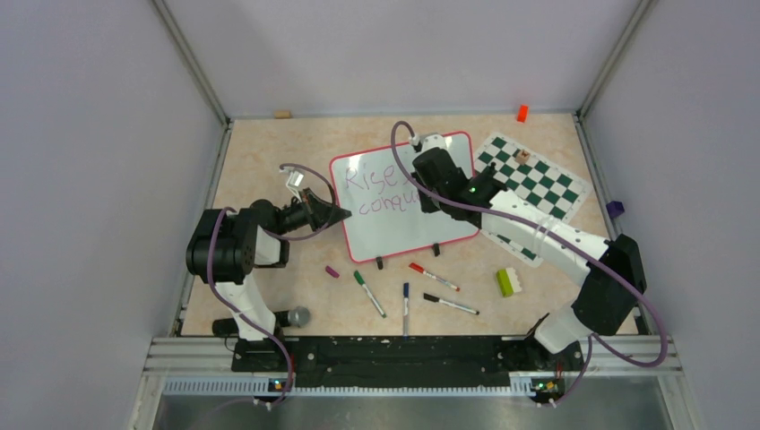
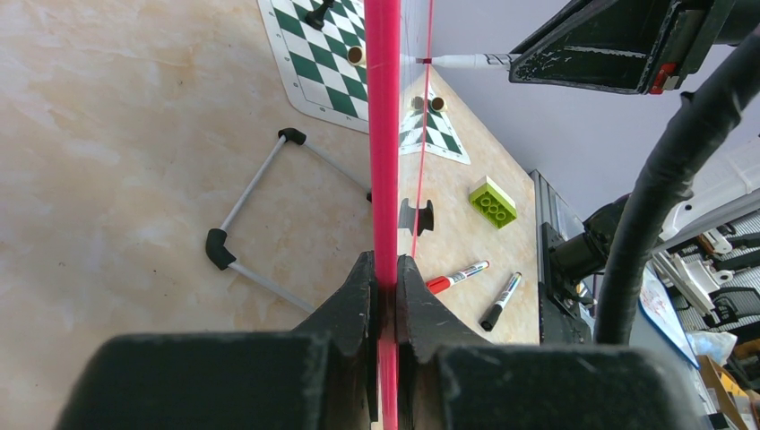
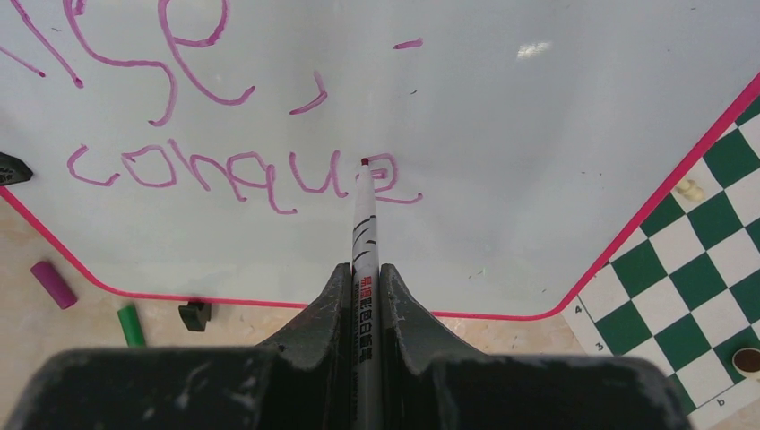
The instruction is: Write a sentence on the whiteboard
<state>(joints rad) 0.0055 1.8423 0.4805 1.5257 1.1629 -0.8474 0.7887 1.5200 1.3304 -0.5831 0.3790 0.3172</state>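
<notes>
The whiteboard, glossy white with a red-pink rim, stands tilted at the table's middle. My left gripper is shut on its left rim. My right gripper is shut on a white marker whose tip touches the board. The sentence in purple reads "Rise," above "conque", and the tip sits at the last letter. In the top view the sentence is partly hidden by my right gripper.
A green-and-white chess mat lies right of the board. Loose markers lie in front: red, green, blue, black. A purple cap, a lime brick and an orange block are around.
</notes>
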